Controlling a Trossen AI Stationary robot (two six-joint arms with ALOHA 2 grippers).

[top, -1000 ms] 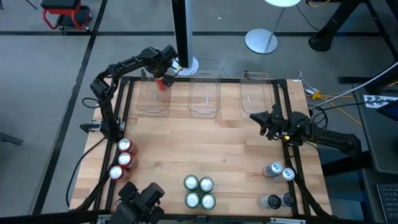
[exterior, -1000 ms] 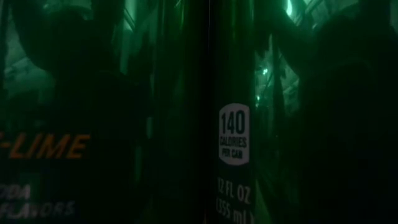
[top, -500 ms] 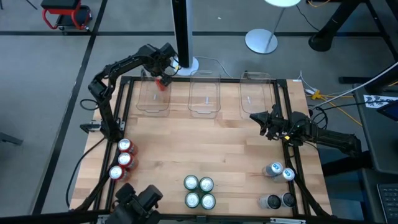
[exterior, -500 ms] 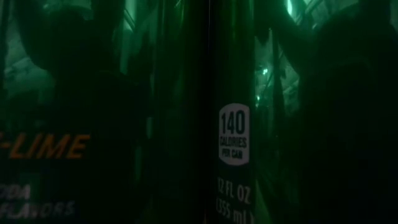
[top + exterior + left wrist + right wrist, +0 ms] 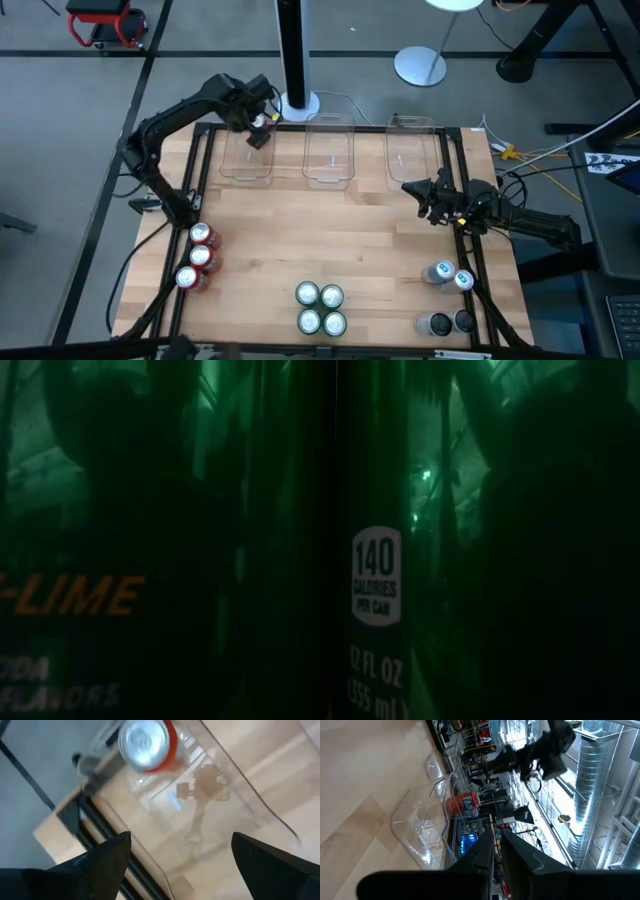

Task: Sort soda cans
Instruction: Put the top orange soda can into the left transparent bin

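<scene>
Left gripper (image 5: 262, 119): fingers spread wide and empty, poised above the far end of the left clear plastic rectangular bin (image 5: 246, 172) at the table's far left corner

Red can just placed: a red cylindrical soda can with a silver top (image 5: 146, 743) stands upright inside that bin by its far wall, apart from the two dark fingers (image 5: 107, 855) and beyond them in the wrist view; the right wrist view shows the same can (image 5: 464, 801) through the clear wall

Right gripper (image 5: 424, 197): fingers closed on nothing, waiting well above the wooden table (image 5: 330, 235) near its right edge, in front of the right clear bin (image 5: 412, 160)

Remaining red cans: three red cans with silver tops (image 5: 197, 258) stand in a short row at the left edge, towards the near corner

Green cans: four green cans (image 5: 320, 308) in a tight square at the middle of the near edge; two of them (image 5: 330, 540) fill the low view

Blue and dark cans: two blue-silver cans (image 5: 450, 274) and two dark cans (image 5: 448, 322) by the near right corner

Middle bin: the middle clear bin (image 5: 329, 155) holds nothing visible

Deciding relation: the red row lies along the left edge, towards the near side from the left gripper, all upright with long axes vertical; the left arm is plainly the nearer, the right arm being across the table

Likely next step: my judgement is that the left arm reaches for another red can
</scene>
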